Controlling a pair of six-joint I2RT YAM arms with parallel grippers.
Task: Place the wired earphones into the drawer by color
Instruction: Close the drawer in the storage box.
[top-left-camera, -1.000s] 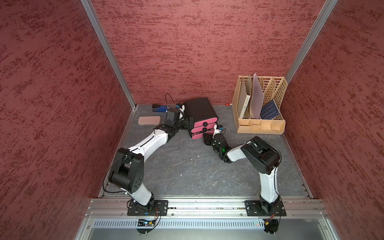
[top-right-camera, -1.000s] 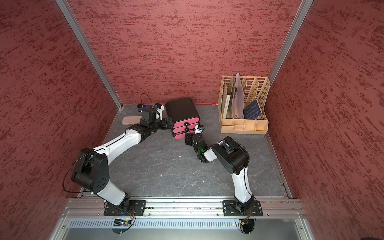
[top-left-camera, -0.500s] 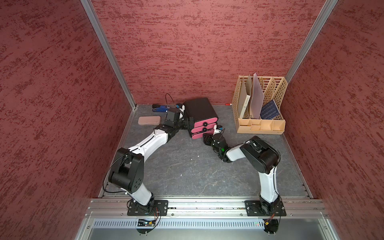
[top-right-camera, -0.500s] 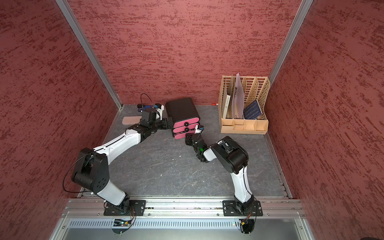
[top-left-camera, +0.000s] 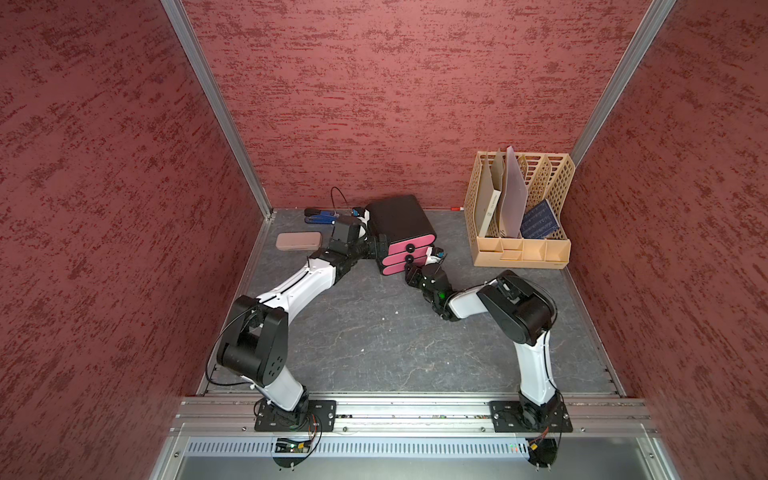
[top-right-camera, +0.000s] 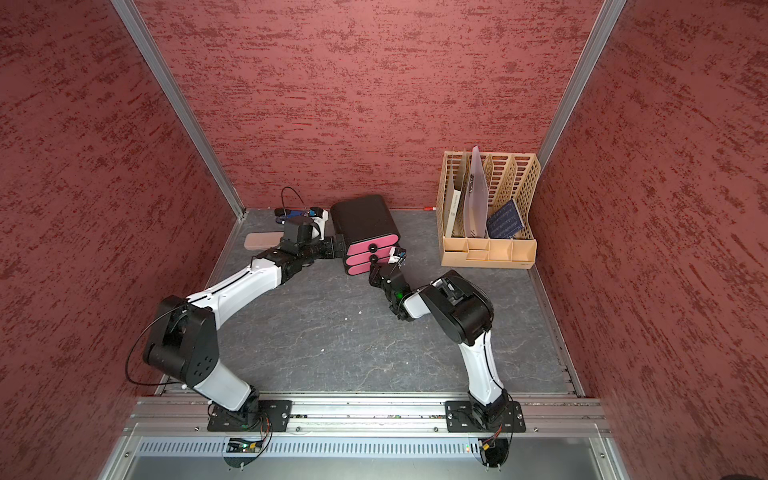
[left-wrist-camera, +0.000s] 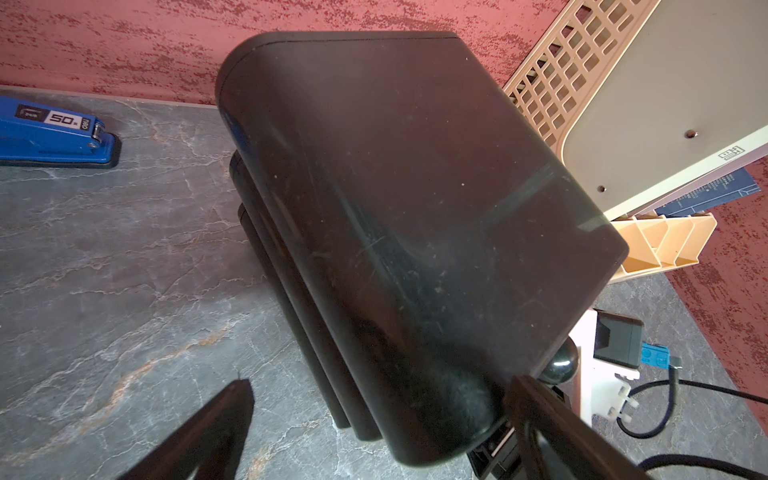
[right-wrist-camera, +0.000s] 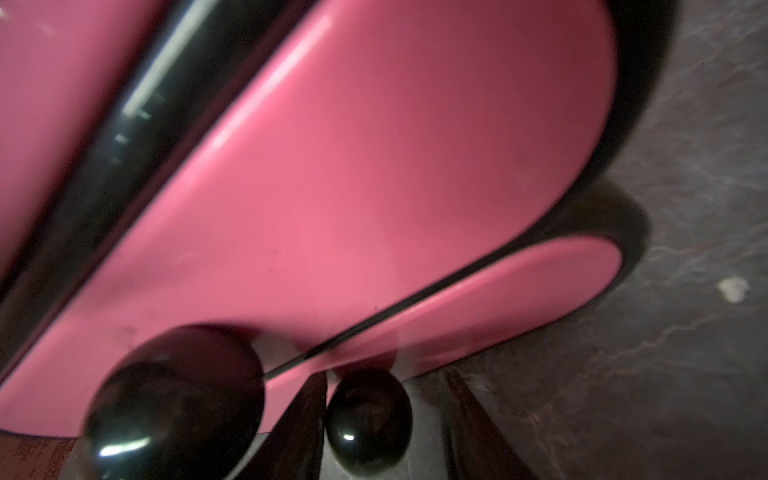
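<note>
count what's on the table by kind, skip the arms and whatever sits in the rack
drawer cabinet: 1
file rack: 1
blue stapler: 1
flat brownish case: 1
small red item by the back wall: 1
total: 5

The drawer (top-left-camera: 401, 218) stands between the stapler (top-left-camera: 318, 216), left, and the file rack (top-left-camera: 521, 249), right.

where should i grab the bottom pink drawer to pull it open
Grip its round black knob, coming straight at the front, jaws either side of it. The pink drawer front is flat and smooth, so only the knob stands proud.
</note>
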